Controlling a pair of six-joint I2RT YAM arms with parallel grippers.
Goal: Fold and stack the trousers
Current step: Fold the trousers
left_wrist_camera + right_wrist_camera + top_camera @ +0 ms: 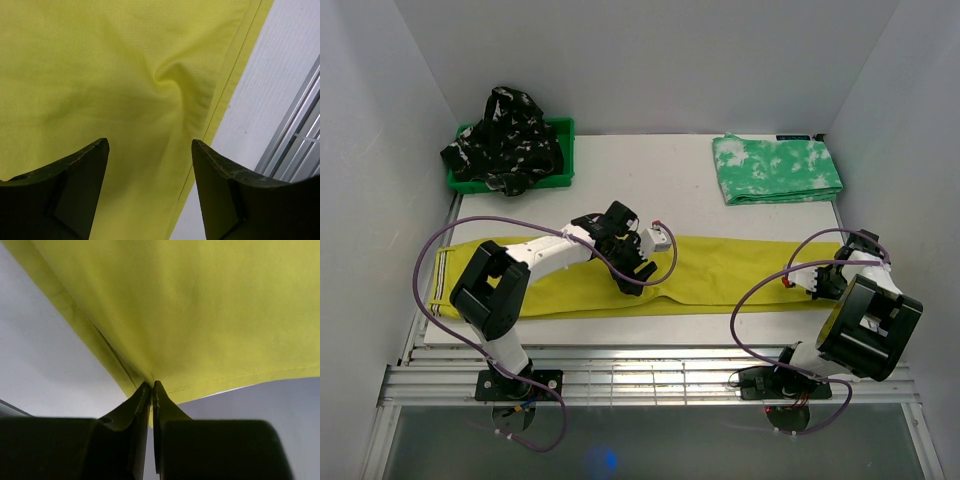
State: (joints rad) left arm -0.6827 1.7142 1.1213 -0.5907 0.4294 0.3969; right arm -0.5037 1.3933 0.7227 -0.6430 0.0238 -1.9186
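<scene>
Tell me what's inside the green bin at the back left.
A crumpled black pair with white pattern fills the green bin, spilling over its rim. It covers the floor, so anything beneath is hidden.

The right gripper (152, 390), fingers pressed together, is concealing the pinched corner of the mustard-yellow trousers (200, 315). Overhead, its own wrist is masking the fingertips. Ahead of the left gripper (150, 145), the cloth is running out of frame on three sides. The black patterned trousers (505, 135) are hiding the interior of the green bin (566, 140). A dark item (793, 136) far beyond the right gripper is reading too small to identify.
</scene>
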